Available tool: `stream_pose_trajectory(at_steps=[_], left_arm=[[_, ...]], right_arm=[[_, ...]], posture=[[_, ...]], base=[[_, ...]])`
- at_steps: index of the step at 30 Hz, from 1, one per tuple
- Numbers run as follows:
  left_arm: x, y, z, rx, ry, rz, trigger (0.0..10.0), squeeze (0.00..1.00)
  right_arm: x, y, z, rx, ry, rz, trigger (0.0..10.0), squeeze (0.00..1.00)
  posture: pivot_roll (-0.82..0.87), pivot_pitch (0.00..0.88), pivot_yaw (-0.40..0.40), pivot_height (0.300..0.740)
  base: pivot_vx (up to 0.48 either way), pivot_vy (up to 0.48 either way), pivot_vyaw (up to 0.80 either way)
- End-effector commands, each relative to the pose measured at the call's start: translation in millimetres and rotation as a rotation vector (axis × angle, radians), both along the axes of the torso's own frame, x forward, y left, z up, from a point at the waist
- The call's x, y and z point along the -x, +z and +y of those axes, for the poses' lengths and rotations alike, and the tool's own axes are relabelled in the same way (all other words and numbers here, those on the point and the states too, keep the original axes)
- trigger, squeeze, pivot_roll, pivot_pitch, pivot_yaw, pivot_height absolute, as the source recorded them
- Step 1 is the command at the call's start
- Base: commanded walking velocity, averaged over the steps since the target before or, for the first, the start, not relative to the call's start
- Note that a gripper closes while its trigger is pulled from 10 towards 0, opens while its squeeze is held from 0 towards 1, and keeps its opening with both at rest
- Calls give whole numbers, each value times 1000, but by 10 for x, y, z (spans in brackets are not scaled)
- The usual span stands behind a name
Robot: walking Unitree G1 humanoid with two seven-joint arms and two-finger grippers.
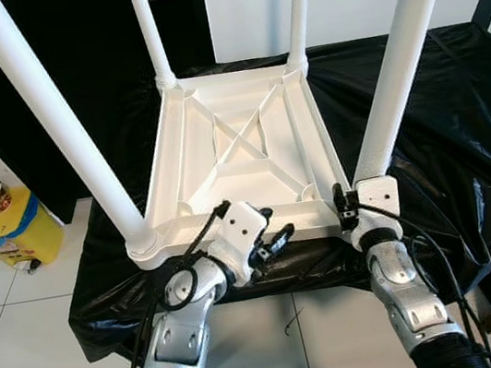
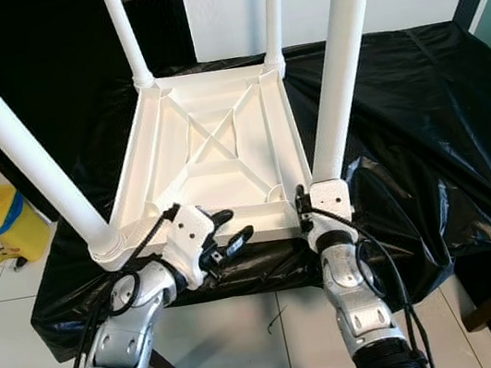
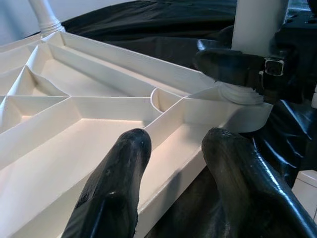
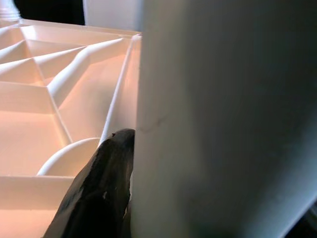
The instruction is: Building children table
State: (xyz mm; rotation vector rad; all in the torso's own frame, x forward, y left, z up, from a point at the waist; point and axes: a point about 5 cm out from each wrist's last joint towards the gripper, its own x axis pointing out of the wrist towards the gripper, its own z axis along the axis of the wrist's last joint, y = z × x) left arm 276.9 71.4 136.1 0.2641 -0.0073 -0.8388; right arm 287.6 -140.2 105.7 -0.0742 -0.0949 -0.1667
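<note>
White plastic table [image 1: 241, 143] lies upside down; four legs upright.

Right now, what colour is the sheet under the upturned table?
Glossy black plastic sheet, clearest in the left eye view.

Children's table top [image 1: 240, 152] lies inverted on the covered table [image 1: 459, 113], four legs upright at its corners. Left end effector [image 1: 269, 244] straddles the near rim; right end effector [image 1: 347, 205] grips the near-right leg [image 1: 395, 67]. Bin [image 1: 5, 231] stands on the floor beyond the table's left edge.

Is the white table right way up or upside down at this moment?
Upside down: the table top lies flat on the black sheet, ribbed underside showing, and all four legs point upward.
</note>
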Motion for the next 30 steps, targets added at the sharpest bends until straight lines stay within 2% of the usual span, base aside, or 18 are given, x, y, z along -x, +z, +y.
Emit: stream_pose_trajectory(at_steps=[1,6,12,14,15,16,24,30], left_arm=[[-74,-15,73,18,203,-30,10000,0],[-98,-28,81,29,223,2,10000,0],[-135,-13,103,22,223,-25,10000,0],[-142,-16,104,18,224,-29,10000,0],[-139,-6,97,22,219,-36,10000,0],[-141,-9,89,23,214,-42,10000,0],[-154,-17,84,8,212,-43,10000,0],[-131,-16,92,18,170,-20,10000,0]], right_arm=[[56,-105,-70,60,-41,43,10000,0],[59,-71,-31,55,-15,26,10000,0],[60,-60,-23,9,-13,15,10000,0],[72,-17,-33,-6,6,-18,10000,0],[77,8,-39,-21,21,-37,10000,133],[76,24,-55,-22,33,-53,10000,1000],[83,47,-81,2,62,-61,10000,1000],[155,110,-142,27,188,-97,10000,1000]], posture=[[-20,0,-16,740],[-28,0,-10,740],[-38,0,-3,740],[-42,0,-1,740],[-46,0,-1,740],[-49,0,0,740],[-46,0,-4,740],[-35,0,-15,740]], base=[[0,0,0],[0,0,0],[0,0,0],[0,0,0],[0,0,0],[0,0,0],[0,0,0],[0,0,0]])
